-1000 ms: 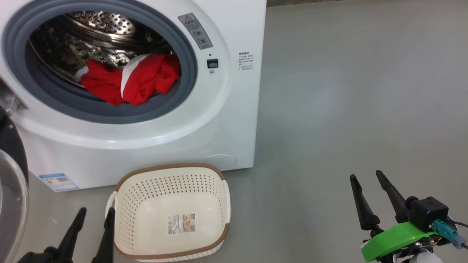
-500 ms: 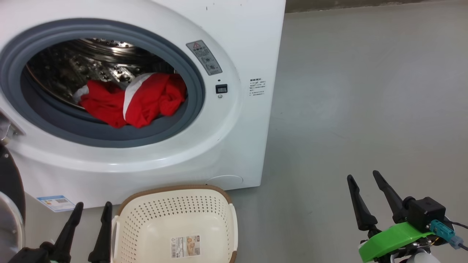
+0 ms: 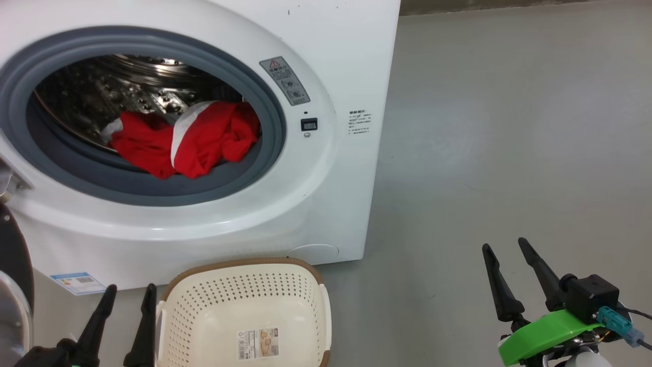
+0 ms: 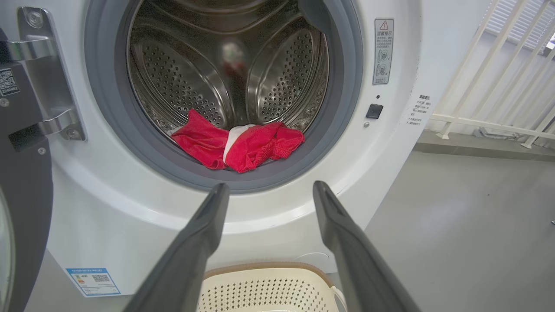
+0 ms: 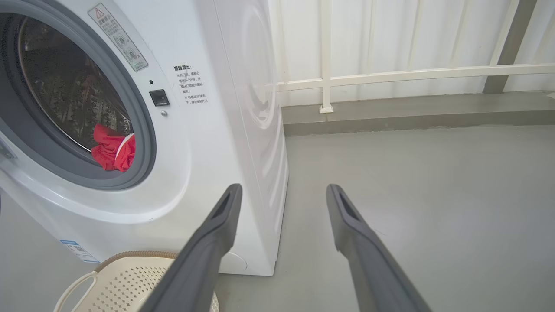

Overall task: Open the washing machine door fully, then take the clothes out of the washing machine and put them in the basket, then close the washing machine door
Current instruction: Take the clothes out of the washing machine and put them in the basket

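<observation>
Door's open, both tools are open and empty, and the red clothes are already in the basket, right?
No. The clothes lie in the washing machine, not in the basket, which holds only its sticker; the head view shows it. The door is open, and the left tool and right tool are open and empty.

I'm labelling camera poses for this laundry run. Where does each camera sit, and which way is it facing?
Head view: up top, looking down on washing machine, basket; left claw, right claw low.
Left wrist view: faces straight into the drum at red clothes; own fingers.
Right wrist view: faces machine's corner, white railing; own fingers.
Shared: clothes, basket.
</observation>
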Robot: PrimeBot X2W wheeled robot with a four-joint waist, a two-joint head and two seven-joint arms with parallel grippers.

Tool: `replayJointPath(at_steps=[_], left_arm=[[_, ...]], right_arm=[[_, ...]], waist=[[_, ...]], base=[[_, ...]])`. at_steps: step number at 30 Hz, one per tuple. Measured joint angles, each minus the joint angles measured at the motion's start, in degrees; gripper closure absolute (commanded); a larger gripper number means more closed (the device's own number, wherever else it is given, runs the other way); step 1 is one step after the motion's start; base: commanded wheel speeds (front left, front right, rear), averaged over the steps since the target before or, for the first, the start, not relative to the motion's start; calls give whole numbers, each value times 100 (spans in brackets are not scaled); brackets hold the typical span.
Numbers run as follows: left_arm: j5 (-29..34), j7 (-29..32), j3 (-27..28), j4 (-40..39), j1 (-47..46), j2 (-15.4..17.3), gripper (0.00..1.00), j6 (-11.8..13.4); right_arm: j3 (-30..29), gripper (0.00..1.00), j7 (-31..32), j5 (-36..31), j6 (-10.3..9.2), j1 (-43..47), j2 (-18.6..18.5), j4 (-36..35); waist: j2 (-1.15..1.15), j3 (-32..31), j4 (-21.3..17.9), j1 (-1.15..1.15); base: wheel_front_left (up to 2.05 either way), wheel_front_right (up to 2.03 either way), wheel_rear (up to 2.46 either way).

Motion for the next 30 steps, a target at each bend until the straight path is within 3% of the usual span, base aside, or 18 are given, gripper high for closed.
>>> replayJointPath(at_steps=[17, 30], left_arm=[[153, -1, -96, 385, -530, -8, 0, 0], [385, 156, -631, 2449, -3048, 222, 0, 1]], right_arm=[[-1, 0, 0, -1, 0, -49, 57, -30], [104, 0, -10, -59, 0, -543, 245, -155]], waist=[[0, 201, -105, 0], [0, 940, -243, 0]], base=[[0, 0, 0], [0, 0, 0]])
